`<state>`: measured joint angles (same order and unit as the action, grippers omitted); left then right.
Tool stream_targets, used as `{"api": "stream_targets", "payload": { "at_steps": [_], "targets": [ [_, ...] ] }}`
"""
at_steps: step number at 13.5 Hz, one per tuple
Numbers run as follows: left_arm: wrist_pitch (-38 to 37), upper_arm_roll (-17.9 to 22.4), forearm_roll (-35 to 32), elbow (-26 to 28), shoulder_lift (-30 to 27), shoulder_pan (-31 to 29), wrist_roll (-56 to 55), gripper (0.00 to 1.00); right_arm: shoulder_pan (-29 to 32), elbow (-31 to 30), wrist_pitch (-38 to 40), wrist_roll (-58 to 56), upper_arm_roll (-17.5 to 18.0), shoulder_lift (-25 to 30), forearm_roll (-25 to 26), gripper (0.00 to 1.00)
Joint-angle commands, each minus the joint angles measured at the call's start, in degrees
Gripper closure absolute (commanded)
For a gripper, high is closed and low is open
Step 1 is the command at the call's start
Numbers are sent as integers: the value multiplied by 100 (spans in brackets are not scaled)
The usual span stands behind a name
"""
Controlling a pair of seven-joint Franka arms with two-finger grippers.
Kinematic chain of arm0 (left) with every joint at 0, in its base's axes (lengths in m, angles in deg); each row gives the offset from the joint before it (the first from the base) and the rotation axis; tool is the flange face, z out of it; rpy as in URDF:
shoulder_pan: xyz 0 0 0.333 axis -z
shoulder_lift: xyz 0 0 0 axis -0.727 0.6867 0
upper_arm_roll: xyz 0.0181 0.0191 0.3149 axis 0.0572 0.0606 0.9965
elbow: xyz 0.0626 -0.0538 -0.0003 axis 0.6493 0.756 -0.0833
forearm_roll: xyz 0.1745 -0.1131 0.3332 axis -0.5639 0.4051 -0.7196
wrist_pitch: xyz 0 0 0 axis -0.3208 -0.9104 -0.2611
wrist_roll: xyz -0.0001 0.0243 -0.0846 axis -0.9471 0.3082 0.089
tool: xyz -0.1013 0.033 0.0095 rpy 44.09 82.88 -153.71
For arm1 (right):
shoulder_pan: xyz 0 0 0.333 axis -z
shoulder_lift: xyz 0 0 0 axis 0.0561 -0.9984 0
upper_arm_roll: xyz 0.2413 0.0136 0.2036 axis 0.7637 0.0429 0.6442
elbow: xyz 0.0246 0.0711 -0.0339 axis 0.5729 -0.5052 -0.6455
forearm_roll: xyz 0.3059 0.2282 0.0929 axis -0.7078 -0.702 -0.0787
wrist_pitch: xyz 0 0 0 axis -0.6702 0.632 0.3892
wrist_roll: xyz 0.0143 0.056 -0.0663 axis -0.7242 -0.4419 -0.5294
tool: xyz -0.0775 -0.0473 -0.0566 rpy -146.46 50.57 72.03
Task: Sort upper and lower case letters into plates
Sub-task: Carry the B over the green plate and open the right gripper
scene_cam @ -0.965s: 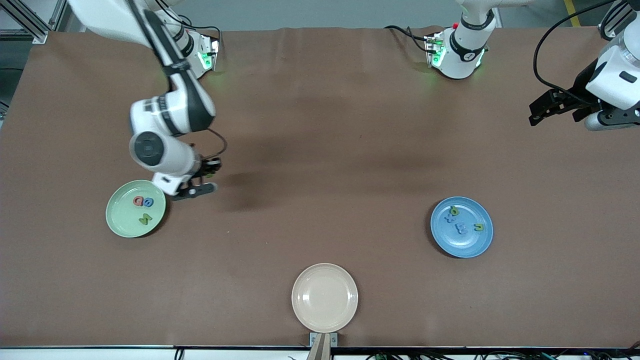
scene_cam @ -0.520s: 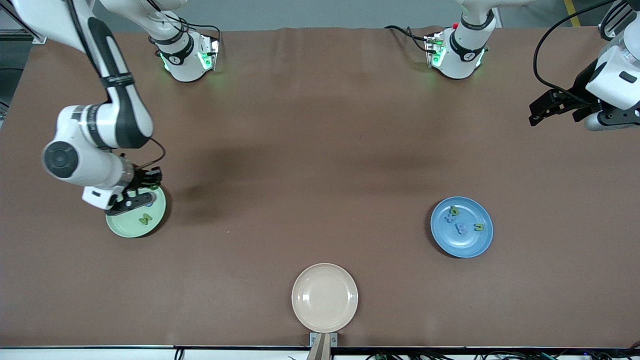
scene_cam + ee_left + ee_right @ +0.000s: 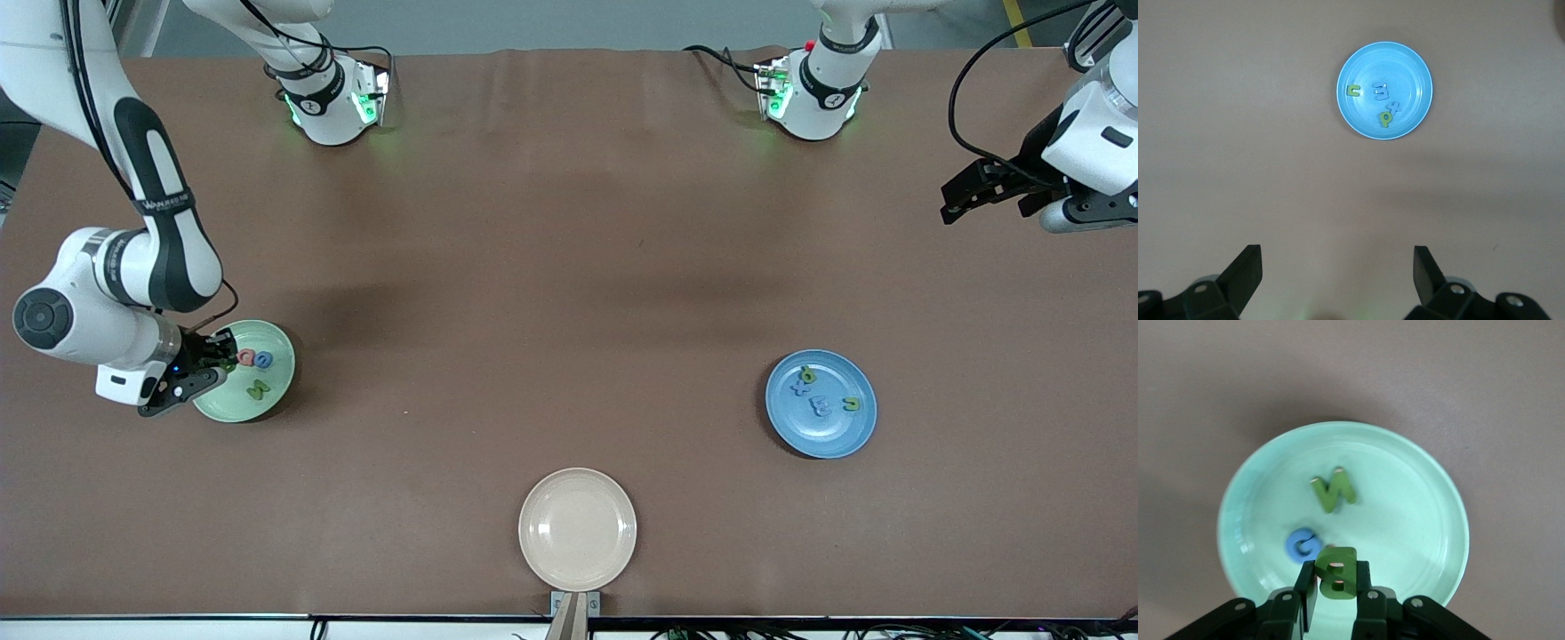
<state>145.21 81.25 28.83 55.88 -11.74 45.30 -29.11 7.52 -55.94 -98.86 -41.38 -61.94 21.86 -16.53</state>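
While the right gripper (image 3: 1335, 600) hangs over the rim of the pale green plate (image 3: 277, 373), its jaws are clamped on a green letter B (image 3: 1335, 571), a thick block shape with two holes, held upright between the black fingers (image 3: 1307, 593). On that plate lie a green N (image 3: 1333, 489) and a blue G (image 3: 1303, 545); the front view also shows a red letter (image 3: 246, 358) just beside the blue one, its shape too small to read. The right arm reaches from its base down along its end of the table, elbow bent, wrist low over the plate; writing on its dark forearm band cannot be read.

At the left arm's end of the table sits the mid blue plate (image 3: 836, 436), round, shallow and glossy, carrying four small letters: a green p (image 3: 1385, 119), a green one like a u or n (image 3: 1353, 90), a blue one like an E (image 3: 1381, 91) and a blue x (image 3: 1395, 107). The left gripper (image 3: 1338, 277) waits high above the brown table (image 3: 569, 267), well apart from the blue plate, jaws spread wide with nothing between them.

A cream-beige plate (image 3: 578, 530) lies nearest the front camera, between the two others.
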Motion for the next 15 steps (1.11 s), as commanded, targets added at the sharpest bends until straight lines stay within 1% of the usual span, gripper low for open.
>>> {"api": "stream_targets", "payload": {
  "at_steps": [1,6,7,8,9,10,12,14,15],
  "targets": [
    [22,-28,15,-46,1,-42,15,0,211,398,-173,-314,114,-500,38,86],
    [22,-28,15,-73,1,-42,24,0,255,390,-341,-324,114,-712,30,85],
    [22,-28,15,-73,1,-42,24,0,255,390,-350,-324,114,-721,30,83],
    [22,-28,15,-73,1,-42,24,0,255,381,-350,-315,114,-721,30,74],
    [22,-28,15,-81,1,-42,24,0,246,381,-350,-315,114,-721,21,43],
    [22,-28,15,-116,1,-42,59,0,246,381,-341,-315,123,-712,12,0],
    [13,-28,15,-160,1,-42,77,0,229,381,-175,-263,131,-555,-5,0],
    [13,-19,15,-160,1,-42,85,0,194,399,499,-105,149,-169,-76,1],
    [13,-19,15,-160,1,-42,86,0,141,390,859,227,166,111,-76,1]
  ]
}}
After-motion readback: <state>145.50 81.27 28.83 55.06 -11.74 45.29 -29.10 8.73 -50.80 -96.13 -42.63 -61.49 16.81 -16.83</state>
